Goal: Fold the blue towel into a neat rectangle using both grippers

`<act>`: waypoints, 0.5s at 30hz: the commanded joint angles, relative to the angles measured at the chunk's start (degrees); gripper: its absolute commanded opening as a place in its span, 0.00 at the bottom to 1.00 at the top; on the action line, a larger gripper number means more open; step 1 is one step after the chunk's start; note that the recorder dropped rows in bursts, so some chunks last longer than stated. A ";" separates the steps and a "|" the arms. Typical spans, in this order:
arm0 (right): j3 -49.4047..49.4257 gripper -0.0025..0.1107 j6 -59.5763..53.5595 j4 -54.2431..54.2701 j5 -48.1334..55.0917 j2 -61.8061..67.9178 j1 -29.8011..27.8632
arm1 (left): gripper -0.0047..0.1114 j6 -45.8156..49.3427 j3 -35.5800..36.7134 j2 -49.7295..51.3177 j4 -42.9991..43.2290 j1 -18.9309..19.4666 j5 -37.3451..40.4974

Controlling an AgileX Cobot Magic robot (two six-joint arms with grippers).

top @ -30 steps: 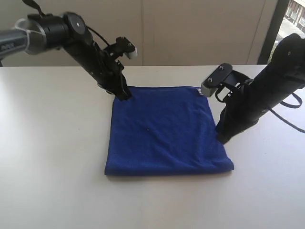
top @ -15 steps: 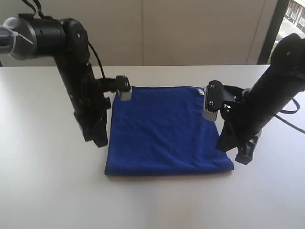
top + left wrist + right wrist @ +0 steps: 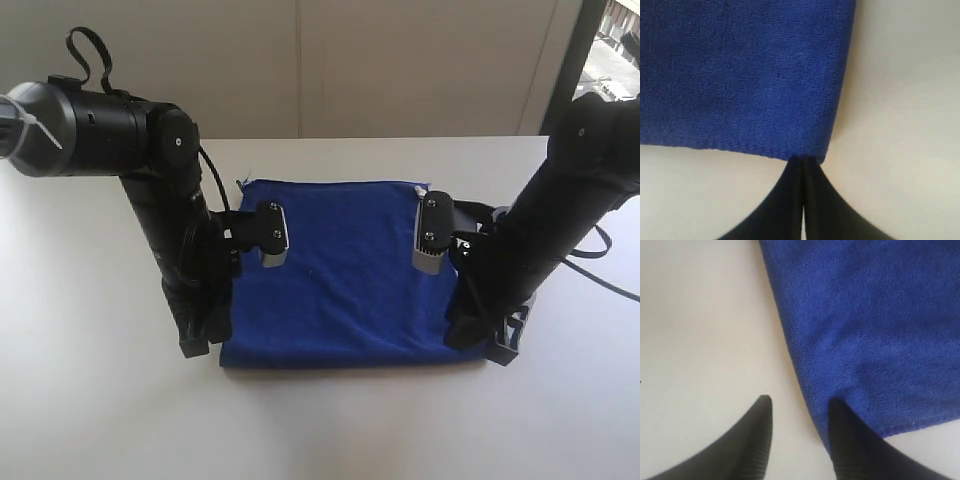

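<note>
- OK, blue towel (image 3: 345, 275) lies spread flat on the white table (image 3: 90, 400), roughly square, one arm on each side of it.
- Far-L corner of the towel looks a bit rumpled. The rest is smooth.
- L gripper (image 3: 197, 343) is down at the towel's near-L corner, its arm standing steep just outside the towel's L edge.
- Wrist cam on that side: L fingers (image 3: 790, 200) clenched tight, no gap btw them, tips butting the towel's hem right by the corner.
- Any cloth pinched in there? Can't tell, the tips meet exactly at the hem.
- R gripper (image 3: 480, 343) sits low at the towel's near-R corner, arm leaning in from beyond the towel's R edge.
- R fingers (image 3: 757, 440) are spread apart, released. One is over bare table, the other over the towel's border, w/ the side edge running up btw them.
- Nothing grasped on the R side.
- L block (image 3: 272, 235), grey-white, hangs above the towel just inside its L edge.
- R block (image 3: 430, 235), same kind, hangs above the towel just inside its R edge.
</note>
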 commanded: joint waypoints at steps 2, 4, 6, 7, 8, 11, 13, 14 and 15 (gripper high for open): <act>0.28 0.43 -3.44 -0.24 1.21 -0.08 0.13 | 0.06 -0.17 0.36 -0.53 -1.53 -0.35 1.56; 0.28 0.43 -3.44 -1.16 1.21 -0.08 0.13 | 0.13 2.03 0.36 -0.53 -1.53 -0.35 1.87; 0.28 0.43 -3.44 -2.65 1.21 0.01 0.13 | 0.26 5.80 0.36 -0.53 -3.73 -0.35 2.96; 0.28 0.43 -3.44 -3.28 1.21 0.13 0.13 | 0.34 7.81 0.36 -0.53 -5.51 -0.35 3.37; 0.32 0.43 -3.44 -4.09 1.21 0.13 0.13 | 0.41 9.90 0.36 -0.53 -7.49 -0.35 3.87; 1.43 0.43 -4.47 -4.45 1.21 0.13 0.13 | 0.55 13.42 0.36 -0.53 -11.42 -0.35 4.04; 2.55 0.43 -6.96 -4.45 0.67 0.13 0.13 | 0.55 13.42 0.36 -0.53 -11.26 -0.35 3.89; 2.97 0.43 -7.83 -4.45 0.18 0.13 0.13 | 0.54 13.42 0.36 -0.53 -11.01 -0.35 3.89; 3.69 0.43 -8.38 -4.45 -0.80 0.13 0.13 | 0.53 13.42 0.36 -0.53 -10.56 -0.35 3.76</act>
